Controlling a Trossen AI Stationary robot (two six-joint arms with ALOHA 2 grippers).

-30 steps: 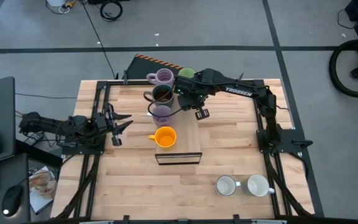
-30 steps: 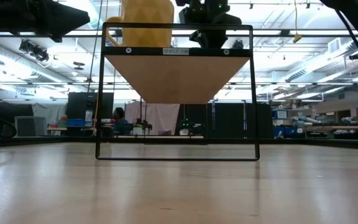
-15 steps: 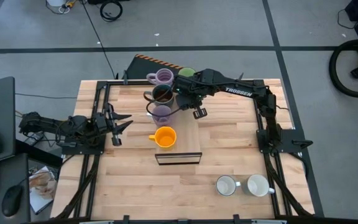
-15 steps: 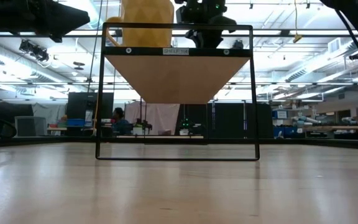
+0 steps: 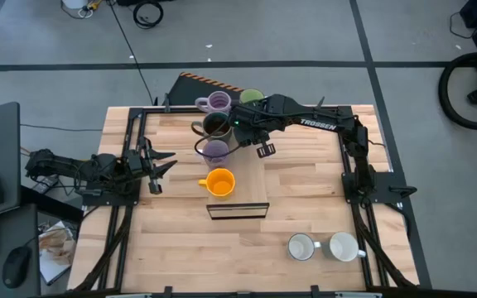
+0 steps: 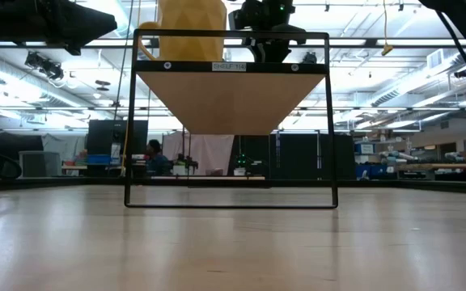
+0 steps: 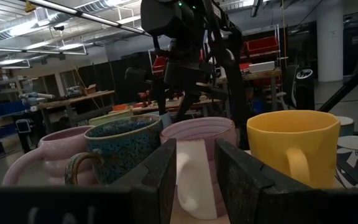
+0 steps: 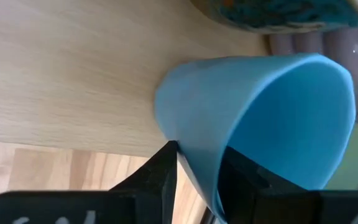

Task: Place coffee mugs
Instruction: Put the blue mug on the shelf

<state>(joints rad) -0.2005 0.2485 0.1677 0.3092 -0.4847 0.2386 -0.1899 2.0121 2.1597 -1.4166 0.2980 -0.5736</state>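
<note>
Right gripper (image 8: 197,180): fingers stand open around the rim wall of the blue mug (image 8: 260,124), one finger inside, one outside. The mug's base sits on the wood surface. A rim pinch kept the mug upright and the hold narrow, likely so it could drop into the gap beside its neighbours without knocking them.

In the high view the right gripper (image 5: 251,128) sits over the raised shelf (image 5: 251,186), right of the dark brown mug (image 5: 216,125) and the near purple mug (image 5: 214,150). The blue mug itself is hidden under the wrist there. The second purple mug (image 5: 214,103) and the green mug (image 5: 250,98) stand behind, packed tight at the back. The orange mug (image 5: 219,183) stands alone nearer the shelf's front edge. Judgement: the blue mug is set down, fingers opened to release it.

The right arm reaches from its base on the right side across the back of the desk (image 5: 305,199), forearm near level, wrist pitched down over the mug group.

Two white mugs (image 5: 321,247) sit side by side at the front right of the desk, well apart from the shelf; judged to be not yet placed.

Left gripper (image 5: 157,166): parked at the left edge of the desk, fingers apart and empty, aimed level at the shelf. Its wrist view looks between its fingers at the mugs.
</note>
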